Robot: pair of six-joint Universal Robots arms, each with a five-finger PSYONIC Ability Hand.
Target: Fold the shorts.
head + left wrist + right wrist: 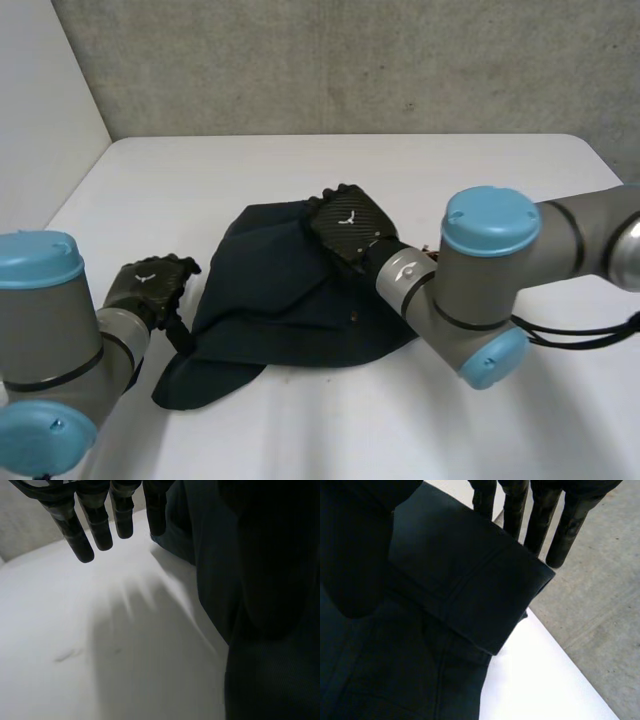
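Observation:
The dark navy shorts [280, 320] lie bunched in the middle of the white table [330, 165]. My right hand [347, 222] rests back-up on their far right part. In the right wrist view a hemmed edge of the shorts [470, 595] stands raised between the straight fingers [540, 520] behind it and the thumb [355, 555] in front, pinched there. My left hand [150, 288] hovers just off the shorts' left edge. Its fingers [100, 525] hang straight over bare table with nothing in them, and the shorts [260, 580] lie beside it.
The table's far edge [340, 137] meets a grey concrete wall [350, 60]. Bare white tabletop [75, 645] stretches beneath and beyond the left hand's fingertips. The right arm [490, 270] reaches in low over the table's right half.

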